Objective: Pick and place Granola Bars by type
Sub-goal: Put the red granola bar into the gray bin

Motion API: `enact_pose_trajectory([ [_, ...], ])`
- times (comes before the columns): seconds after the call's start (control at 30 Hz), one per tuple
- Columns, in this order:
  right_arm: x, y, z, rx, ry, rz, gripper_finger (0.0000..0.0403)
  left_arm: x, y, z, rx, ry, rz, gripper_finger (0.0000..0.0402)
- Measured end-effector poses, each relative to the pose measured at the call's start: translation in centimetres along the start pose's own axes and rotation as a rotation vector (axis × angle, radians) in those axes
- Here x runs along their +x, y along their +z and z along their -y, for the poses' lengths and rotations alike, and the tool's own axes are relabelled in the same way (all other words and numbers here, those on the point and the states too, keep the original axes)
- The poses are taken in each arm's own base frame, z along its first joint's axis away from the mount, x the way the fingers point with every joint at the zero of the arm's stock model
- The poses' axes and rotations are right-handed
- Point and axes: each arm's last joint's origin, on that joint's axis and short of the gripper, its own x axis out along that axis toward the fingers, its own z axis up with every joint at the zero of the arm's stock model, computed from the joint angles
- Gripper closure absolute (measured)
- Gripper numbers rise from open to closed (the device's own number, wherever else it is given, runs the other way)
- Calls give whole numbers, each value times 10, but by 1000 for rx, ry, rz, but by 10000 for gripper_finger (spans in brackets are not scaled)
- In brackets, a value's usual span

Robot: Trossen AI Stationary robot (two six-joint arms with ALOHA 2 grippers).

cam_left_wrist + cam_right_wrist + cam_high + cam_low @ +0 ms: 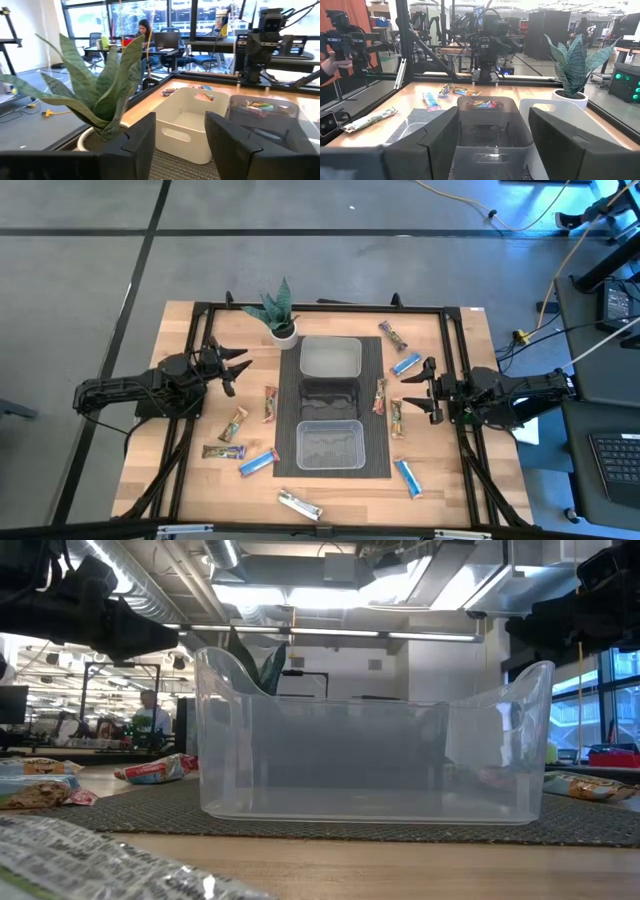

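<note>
bars [380, 396] beside the mat lie lengthwise toward the bins, just inboard of the right gripper [418, 390] (fingers spread, empty); left gripper [228, 368] likewise spread.

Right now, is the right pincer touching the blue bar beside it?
Apart. In the high view the right pincer hangs open with bare wood between its fingertips and the blue granola bar, which lies flat, nearer the plant end.

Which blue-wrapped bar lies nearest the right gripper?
The blue bar near the table's plant-side end, just beside the right gripper. The other two blue ones lie toward the opposite end.
</note>
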Motion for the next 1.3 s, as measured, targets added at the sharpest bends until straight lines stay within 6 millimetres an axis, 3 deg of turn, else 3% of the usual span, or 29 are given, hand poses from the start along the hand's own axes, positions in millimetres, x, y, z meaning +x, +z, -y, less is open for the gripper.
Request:
enact_pose_trajectory([
  [0.3, 0, 0, 0, -80, -1, 0, 161, 0, 0, 0, 1, 13, -4, 180],
  [0.7, 0, 0, 0, -106, -2, 0, 161, 0, 3, 0, -46, 10, 33, 183],
  [0.93, 0, 0, 0, -106, -2, 0, 161, 3, 20, 1, -50, 7, 64, 188],
  [1.17, 0, 0, 0, -106, -2, 1, 161, 25, 41, 9, -32, 20, -176, 198],
  [1.3, 0, 0, 0, -106, -2, 0, 161, 46, 57, 15, -18, 45, -407, 204],
])
